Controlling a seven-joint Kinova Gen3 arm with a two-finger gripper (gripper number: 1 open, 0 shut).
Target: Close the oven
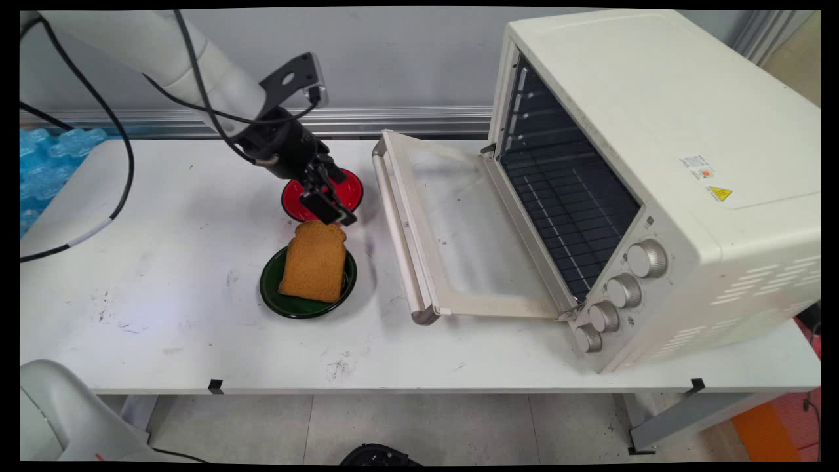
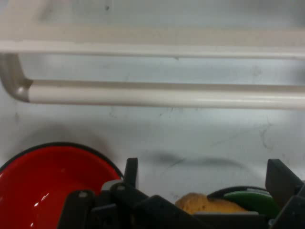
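The gripper [image 1: 334, 208] was positioned low over the table [image 1: 164, 288], at the far edge of a slice of brown toast [image 1: 314, 261]. In the hand view its fingers [image 2: 281, 179] stood apart, with the toast's top edge [image 2: 200, 202] visible between them; the gripper was open and held nothing. Contact between fingertips and toast could not be confirmed.

The toast lay on a green plate [image 1: 272, 292] with a dark rim, near the middle of the table. A red plate [image 1: 292, 200] sat just beyond the green one, on its far side, partly hidden by the gripper in the main view.

To the right stood a cream toaster oven [image 1: 655, 131], its door [image 1: 452, 236] folded down flat toward the plates. The door handle [image 1: 396, 229] lay just right of both plates. A wire rack [image 1: 570, 203] was visible inside, and four knobs [image 1: 623, 292] ran along the oven's near front.
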